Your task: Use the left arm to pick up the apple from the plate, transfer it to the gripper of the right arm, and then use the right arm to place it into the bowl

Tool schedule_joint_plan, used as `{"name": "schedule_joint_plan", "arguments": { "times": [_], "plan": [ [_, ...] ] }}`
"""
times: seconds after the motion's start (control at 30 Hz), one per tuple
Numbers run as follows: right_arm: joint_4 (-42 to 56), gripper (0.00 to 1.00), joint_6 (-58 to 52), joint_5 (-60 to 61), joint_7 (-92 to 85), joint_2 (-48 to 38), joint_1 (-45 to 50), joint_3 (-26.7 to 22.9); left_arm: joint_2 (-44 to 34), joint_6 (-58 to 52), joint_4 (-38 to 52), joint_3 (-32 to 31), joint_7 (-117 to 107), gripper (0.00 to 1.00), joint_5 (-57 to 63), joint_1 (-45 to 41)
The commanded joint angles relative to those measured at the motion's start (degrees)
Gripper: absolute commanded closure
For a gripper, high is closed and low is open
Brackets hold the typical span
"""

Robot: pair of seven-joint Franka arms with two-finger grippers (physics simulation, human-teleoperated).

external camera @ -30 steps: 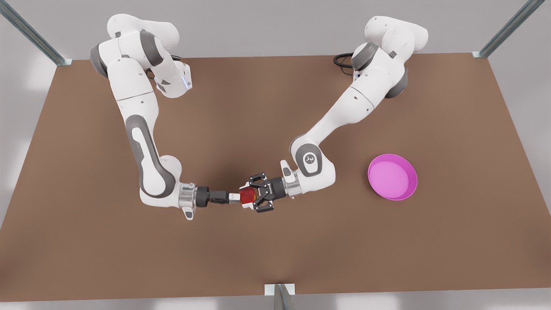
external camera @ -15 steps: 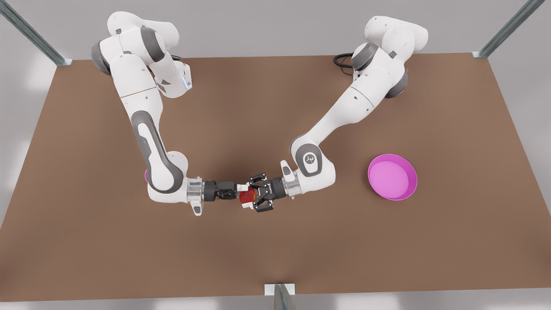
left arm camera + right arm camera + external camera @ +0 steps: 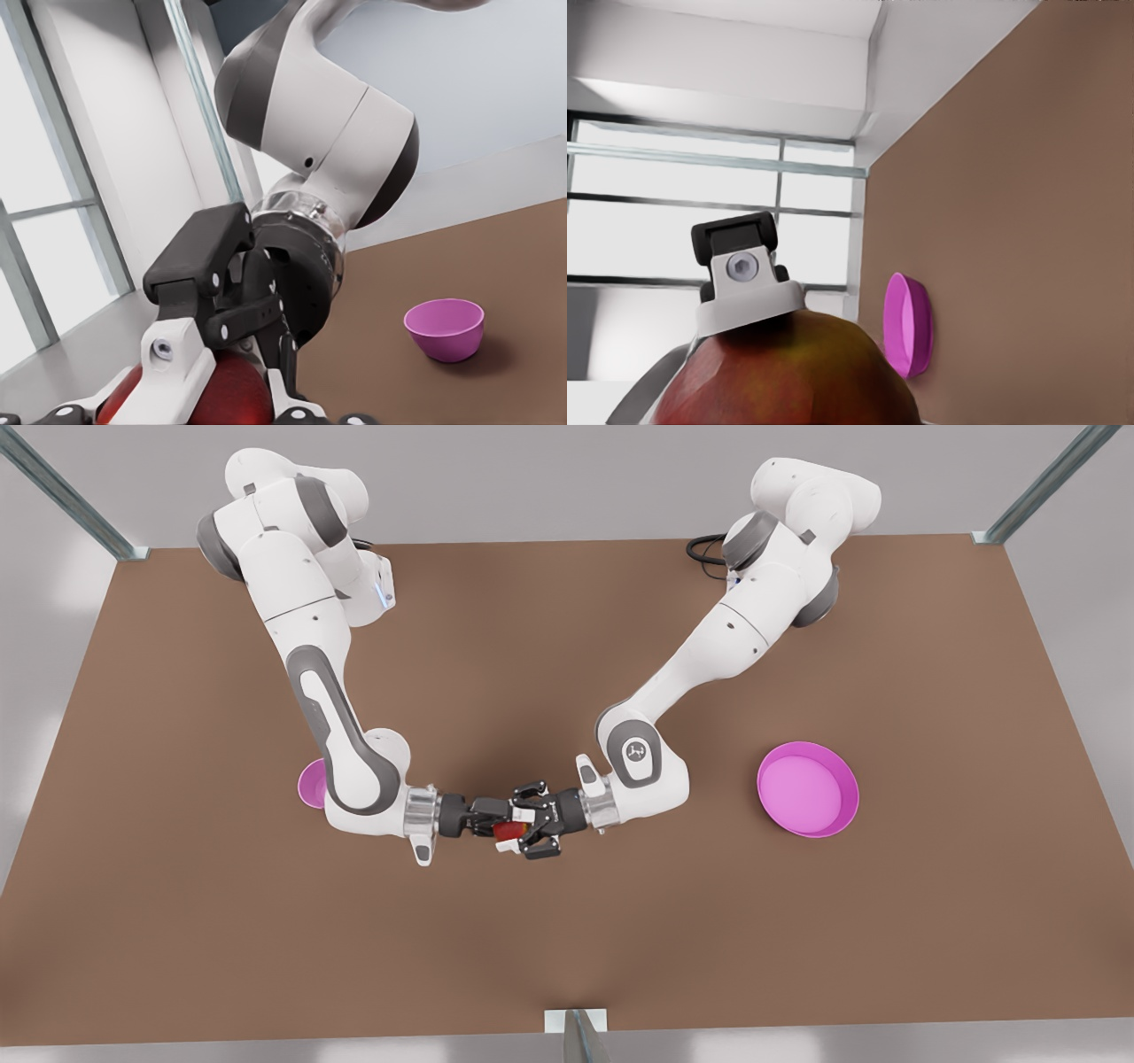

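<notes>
— Any words, numbers or brand names you can read?

— None. The nearest thing is a small round emblem (image 3: 635, 751) on the grey joint cover of the arm in the right half of the front view, right of centre in the frame. It is a mark, not letters I can make out.

— Nothing on the dishes or the counter?

— No print there.

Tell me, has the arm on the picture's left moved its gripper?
Yes: the right gripper slid toward the front view's right, nearer the plate, up to the apple.
</notes>
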Motion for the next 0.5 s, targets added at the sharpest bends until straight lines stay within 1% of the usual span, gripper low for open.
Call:
{"name": "schedule_joint_plan", "arguments": {
  "times": [0.0,0.03,0.07,0.23,0.3,0.37,0.4,0.43,0.47],
  "plan": [
    [0.0,0.37,1.6,0.0,-2.2,-0.1,0.0,0.0,-0.1,-0.3,0.0,0.0,-0.1,0.33,0.3,0.0],
    [0.0,0.38,2.2,0.0,-2.2,-0.1,0.2,0.0,-0.1,-0.3,0.0,0.0,-0.2,0.27,0.3,0.0],
    [0.0,0.38,2.2,0.0,-2.1,-0.1,0.1,0.0,-0.1,-0.3,0.0,0.0,-0.5,0.00,0.3,0.1],
    [0.0,0.38,2.1,0.0,-2.1,-0.1,0.0,0.0,-0.2,-0.5,-0.1,0.1,-0.7,0.00,0.3,0.2],
    [0.0,0.38,1.7,-0.5,-2.3,-0.1,-0.4,0.0,-0.5,-0.5,-1.8,0.4,-0.6,0.00,0.8,1.5],
    [-0.2,0.38,1.4,-0.7,-2.3,-0.3,-0.8,-0.1,-4.1,-0.5,-8.4,-0.6,-0.4,0.00,0.7,4.6],
    [-0.6,0.38,1.1,-3.7,-2.1,-0.6,-2.3,-0.1,-6.3,-0.5,-14.6,-6.2,1.2,0.00,0.9,10.1],
    [-0.8,0.38,0.1,-4.2,-2.2,-0.8,-2.8,-0.1,-7.7,-0.5,-17.6,-7.7,1.7,0.00,1.0,12.3],
    [-2.8,0.38,-0.1,-5.6,-2.4,-2.3,-3.7,-0.1,-11.3,-0.8,-24.1,-10.2,-1.0,0.01,1.0,17.3]
  ]
}}
